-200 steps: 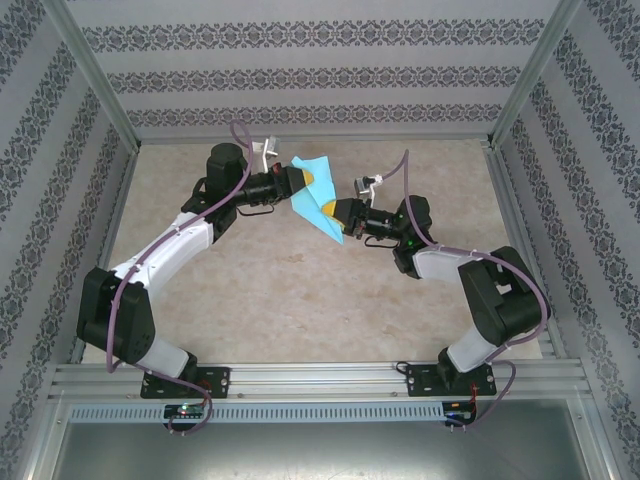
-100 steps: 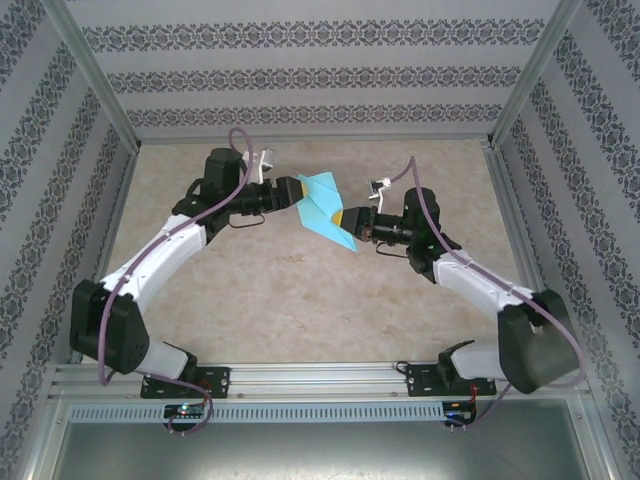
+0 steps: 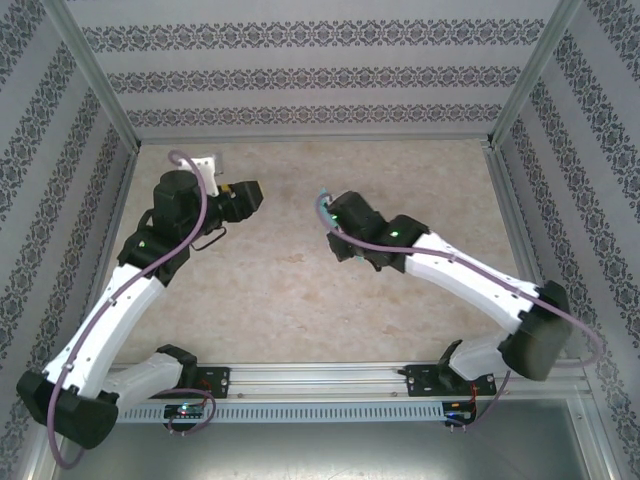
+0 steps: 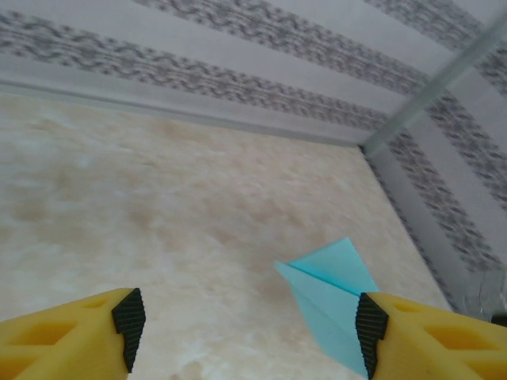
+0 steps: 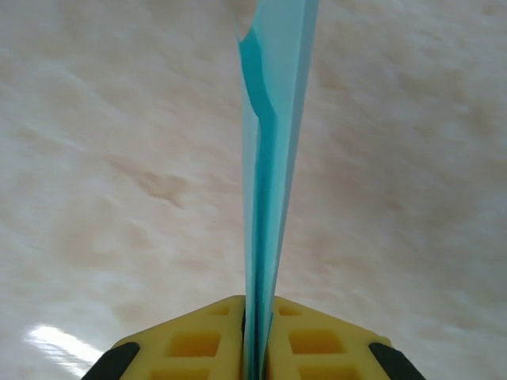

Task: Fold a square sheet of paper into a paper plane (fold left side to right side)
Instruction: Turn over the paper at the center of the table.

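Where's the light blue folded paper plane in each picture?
Top external: the light blue folded paper plane is a thin edge-on sliver at the right gripper, middle, hard to see.
Left wrist: lower right, beside a yellow finger.
Right wrist: centre, upright, pinched between yellow fingers.
Shared: beige marbled tabletop.

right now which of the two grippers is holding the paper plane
The right gripper: its jaws are shut on the paper plane, pinching its folded layers. The left gripper stands wide open with nothing in it.
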`<state>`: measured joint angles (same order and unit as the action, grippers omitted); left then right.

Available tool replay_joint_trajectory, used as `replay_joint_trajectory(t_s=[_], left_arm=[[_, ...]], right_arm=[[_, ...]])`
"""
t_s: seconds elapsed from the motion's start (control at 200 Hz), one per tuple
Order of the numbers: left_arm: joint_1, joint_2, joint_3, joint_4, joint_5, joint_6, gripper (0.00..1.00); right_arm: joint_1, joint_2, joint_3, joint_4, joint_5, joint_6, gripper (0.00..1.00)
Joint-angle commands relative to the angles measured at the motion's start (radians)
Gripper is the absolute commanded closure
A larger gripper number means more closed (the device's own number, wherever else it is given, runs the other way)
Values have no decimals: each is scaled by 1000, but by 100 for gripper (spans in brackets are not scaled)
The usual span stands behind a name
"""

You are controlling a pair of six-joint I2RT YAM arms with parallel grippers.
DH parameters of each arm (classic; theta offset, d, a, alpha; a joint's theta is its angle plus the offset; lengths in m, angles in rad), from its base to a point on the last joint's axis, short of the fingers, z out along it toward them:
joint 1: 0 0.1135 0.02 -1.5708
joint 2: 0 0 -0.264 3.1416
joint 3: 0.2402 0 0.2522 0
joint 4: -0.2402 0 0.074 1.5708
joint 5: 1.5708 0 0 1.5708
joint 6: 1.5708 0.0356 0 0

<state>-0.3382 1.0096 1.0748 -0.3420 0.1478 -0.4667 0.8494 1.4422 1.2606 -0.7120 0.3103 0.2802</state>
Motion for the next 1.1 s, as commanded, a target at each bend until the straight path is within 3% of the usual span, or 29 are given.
replay_joint_trajectory(t_s=[0.0, 0.23, 0.639, 0.899, 1.094], left_arm=[[11, -57, -44, -46, -212, 10, 24], [11, -90, -69, -77, -258, 11, 22], [11, -45, -58, -75, -220, 10, 21], [11, -14, -45, -105, -210, -1, 21], [13, 57, -42, -110, -161, -52, 17]], right_arm=[[55, 93, 70, -217, 326, -78, 87], [134, 339, 164, -331, 486, -95, 84], [221, 656, 262, -366, 465, -105, 81], [246, 627, 239, -327, 272, -136, 44], [246, 458, 142, -234, 91, -104, 23]])
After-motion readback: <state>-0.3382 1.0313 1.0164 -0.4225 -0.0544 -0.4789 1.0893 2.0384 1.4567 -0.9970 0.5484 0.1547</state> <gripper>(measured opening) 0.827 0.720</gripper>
